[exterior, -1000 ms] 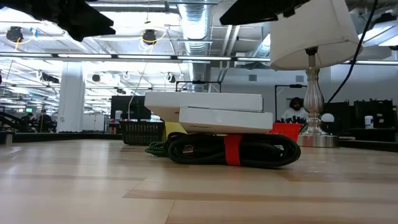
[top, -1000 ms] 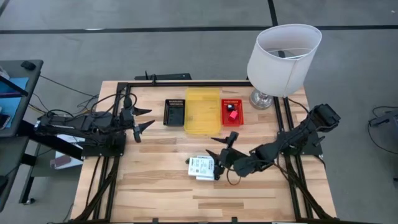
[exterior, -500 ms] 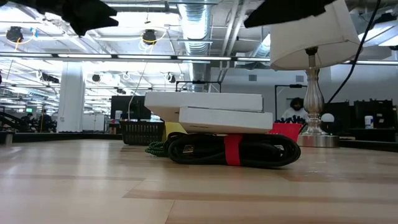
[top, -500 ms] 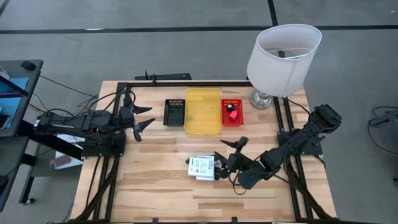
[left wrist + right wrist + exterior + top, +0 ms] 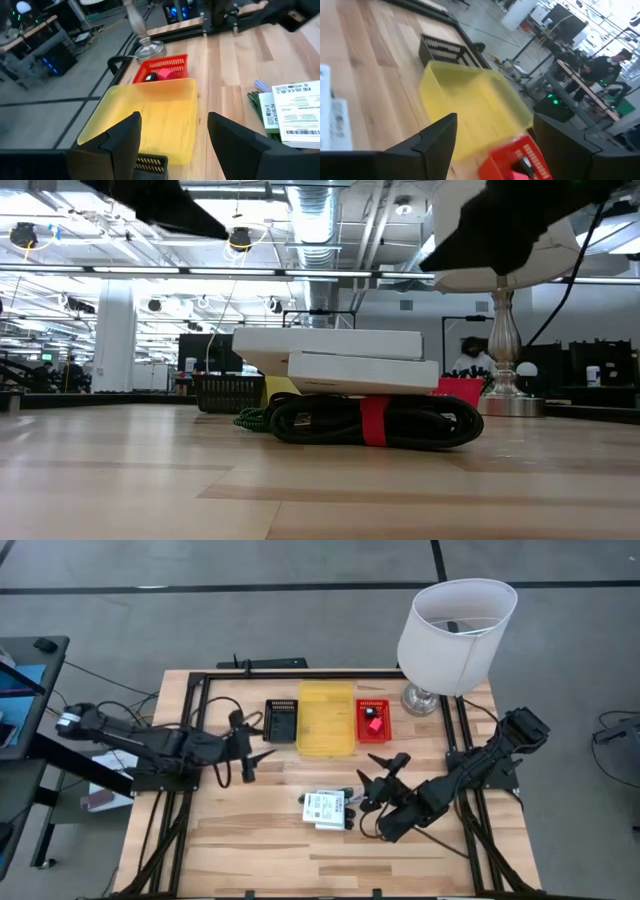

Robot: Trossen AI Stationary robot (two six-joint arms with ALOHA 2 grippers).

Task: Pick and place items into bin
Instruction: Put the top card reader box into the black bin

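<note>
Wooden table [image 5: 250,840] seen from above, with three bins in a row near the far edge: a black bin [image 5: 281,720], a yellow bin [image 5: 326,718] and a red bin [image 5: 373,720], side by side. Yellow bin empty, as far as can be seen. Red bin holding a small red piece [image 5: 374,724] and something dark beside it. White lamp [image 5: 456,635] standing just right of the red bin, at the table's far right corner.

White packs [image 5: 323,809] lying nearer the middle of the table, stacked and slightly offset, labels up. From table height, packs [image 5: 335,359] resting on a coiled black cable [image 5: 375,423] bound with a red strap, a bit of green cord poking out at its left end. Green-and-black bits also showing beside the packs' right edge from above.

Left gripper [image 5: 255,744] reaching in over the table, just in front of the black bin, fingers spread apart and holding nothing. In the left wrist view, yellow bin [image 5: 145,120] framed between the two dark fingers [image 5: 120,145], red bin [image 5: 165,70] beyond it, packs [image 5: 295,112] off to the side.

Right gripper [image 5: 380,768] hanging above the table between the red bin and the packs, near the packs' right end, fingers spread wide, empty. In the right wrist view, yellow bin [image 5: 470,105] and black bin [image 5: 445,52] ahead, red bin [image 5: 520,160] close by. A person [image 5: 607,67] visible in the room behind.
</note>
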